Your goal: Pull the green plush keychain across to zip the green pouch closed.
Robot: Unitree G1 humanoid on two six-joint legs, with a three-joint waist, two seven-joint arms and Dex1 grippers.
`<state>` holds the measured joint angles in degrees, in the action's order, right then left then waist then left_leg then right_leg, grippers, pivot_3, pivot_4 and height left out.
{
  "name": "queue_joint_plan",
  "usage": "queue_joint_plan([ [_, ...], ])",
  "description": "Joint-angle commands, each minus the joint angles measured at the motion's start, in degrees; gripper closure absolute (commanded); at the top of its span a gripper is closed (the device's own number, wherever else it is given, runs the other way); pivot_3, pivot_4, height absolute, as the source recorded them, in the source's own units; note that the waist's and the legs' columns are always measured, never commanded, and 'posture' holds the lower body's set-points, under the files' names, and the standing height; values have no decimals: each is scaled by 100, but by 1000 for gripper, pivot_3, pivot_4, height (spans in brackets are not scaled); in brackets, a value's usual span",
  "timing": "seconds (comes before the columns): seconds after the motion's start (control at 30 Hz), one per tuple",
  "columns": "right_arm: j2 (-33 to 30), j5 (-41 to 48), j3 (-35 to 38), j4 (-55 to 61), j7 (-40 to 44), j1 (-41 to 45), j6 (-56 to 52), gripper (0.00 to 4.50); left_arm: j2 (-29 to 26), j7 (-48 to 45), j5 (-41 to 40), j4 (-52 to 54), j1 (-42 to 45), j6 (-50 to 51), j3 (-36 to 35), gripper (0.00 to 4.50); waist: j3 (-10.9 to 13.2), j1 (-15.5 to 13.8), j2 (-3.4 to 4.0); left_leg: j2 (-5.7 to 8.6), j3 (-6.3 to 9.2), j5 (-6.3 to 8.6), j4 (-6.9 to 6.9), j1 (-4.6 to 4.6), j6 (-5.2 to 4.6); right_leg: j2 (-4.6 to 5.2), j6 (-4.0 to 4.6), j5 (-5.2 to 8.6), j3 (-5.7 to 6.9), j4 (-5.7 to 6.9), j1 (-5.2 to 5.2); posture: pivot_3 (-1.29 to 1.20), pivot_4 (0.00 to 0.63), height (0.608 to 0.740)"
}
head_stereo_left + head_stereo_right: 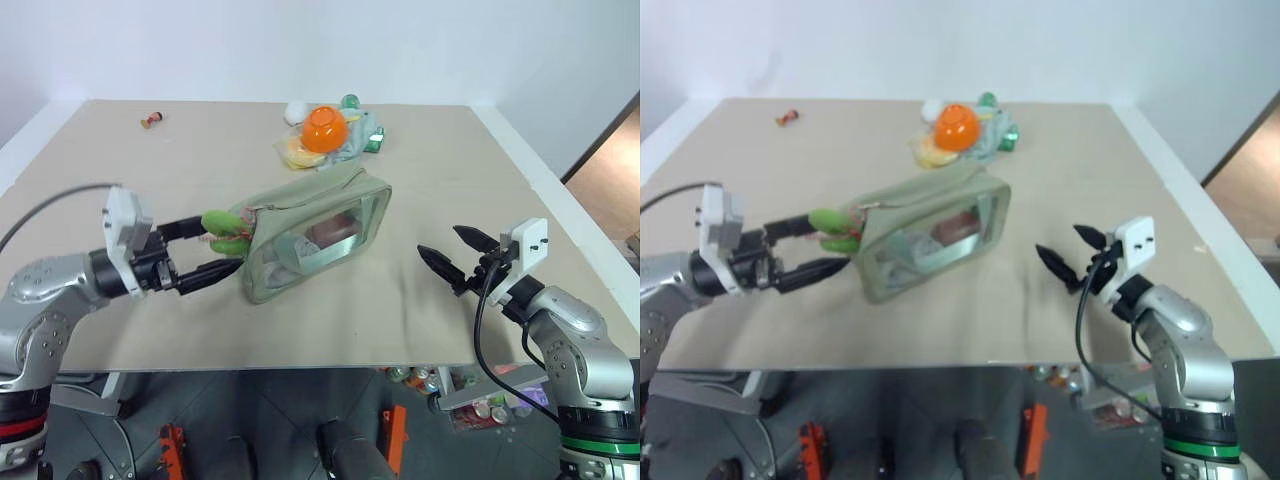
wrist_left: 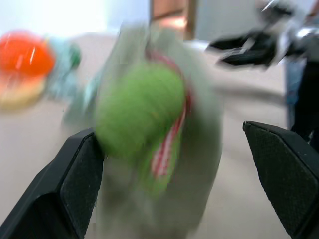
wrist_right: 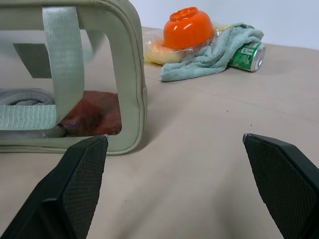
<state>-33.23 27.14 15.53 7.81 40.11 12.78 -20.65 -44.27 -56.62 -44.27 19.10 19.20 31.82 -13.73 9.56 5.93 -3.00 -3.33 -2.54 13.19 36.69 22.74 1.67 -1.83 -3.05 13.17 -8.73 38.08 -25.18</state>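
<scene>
The green pouch [image 1: 315, 235] lies tilted in the middle of the table, its clear window side facing me. The green plush keychain [image 1: 228, 232] hangs at the pouch's left end. My left gripper [image 1: 222, 246] is open, with one finger on each side of the keychain and not closed on it. In the left wrist view the fuzzy keychain [image 2: 139, 109] sits close between the spread fingers [image 2: 75, 184]. My right gripper [image 1: 440, 240] stands open a short way off the pouch's right end, pointing at it, with nothing between its fingers. The right wrist view shows that pouch end [image 3: 124, 74].
An orange bowl [image 1: 324, 128], a pale mint cloth [image 3: 219, 50] and a green can [image 3: 246, 55] are clustered at the back of the table. A small red object [image 1: 151, 121] lies at the far left. The table's front edge [image 1: 300, 365] is near both arms.
</scene>
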Motion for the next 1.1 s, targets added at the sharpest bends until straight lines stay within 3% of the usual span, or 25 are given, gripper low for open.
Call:
queue_joint_plan([
  [0.03, -193, 70, 16, 8, 264, 285, 141, 0, -112, 20, 21, -22, 81, 69, -9, 55, 1, 5, 7, 0, 0, 0, -1, -2, 0, -1, 0, 0, 0, 1, 0, 0, 150, 740],
  [0.17, -370, -27, -221, -507, 725, 986, 306, 0, -111, -60, 261, -297, 141, -67, 38, 55, 5, 7, 13, -1, 6, -4, 2, -4, -6, -7, 9, -6, 2, 5, 0, 0, 150, 740],
  [0.37, -512, -506, -893, -2327, 1739, 2771, 898, 0, -185, -9, 404, -424, 267, -127, -157, 55, 10, 16, 17, 1, 9, -11, 15, -2, -10, -2, 15, -12, 12, 4, 6, 0, 150, 740],
  [0.53, -393, -799, -1214, -3610, 2386, 3728, 1434, 0, -197, 62, 212, -260, 69, 15, -336, 55, 10, 3, 18, 0, 21, -10, 4, 5, -12, -1, 15, -11, 24, 4, 3, 0, 150, 740],
  [0.73, -195, -1046, -1568, -4495, 3144, 4372, 1761, 0, -55, 286, 107, 2, -135, 31, -369, 55, 12, 1, 20, 2, 42, -5, 1, 31, -12, 11, 36, -12, 54, 5, -9, 0, 150, 740],
  [0.97, 190, -1180, -1636, -5200, 3459, 4959, 1977, 0, 96, 491, 168, 60, -158, -77, -302, 55, 15, 0, 27, 9, 81, -8, 7, 45, -7, 18, 46, -15, 91, 6, -5, 0, 150, 740],
  [1.1, 216, -1186, -1581, -5383, 3622, 5020, 2043, 1136, 125, 573, 249, -60, -75, -180, -319, 0, 16, -2, 27, 9, 96, -15, 8, 46, 3, 17, 53, -19, 110, 8, -2, 0, 150, 740],
])
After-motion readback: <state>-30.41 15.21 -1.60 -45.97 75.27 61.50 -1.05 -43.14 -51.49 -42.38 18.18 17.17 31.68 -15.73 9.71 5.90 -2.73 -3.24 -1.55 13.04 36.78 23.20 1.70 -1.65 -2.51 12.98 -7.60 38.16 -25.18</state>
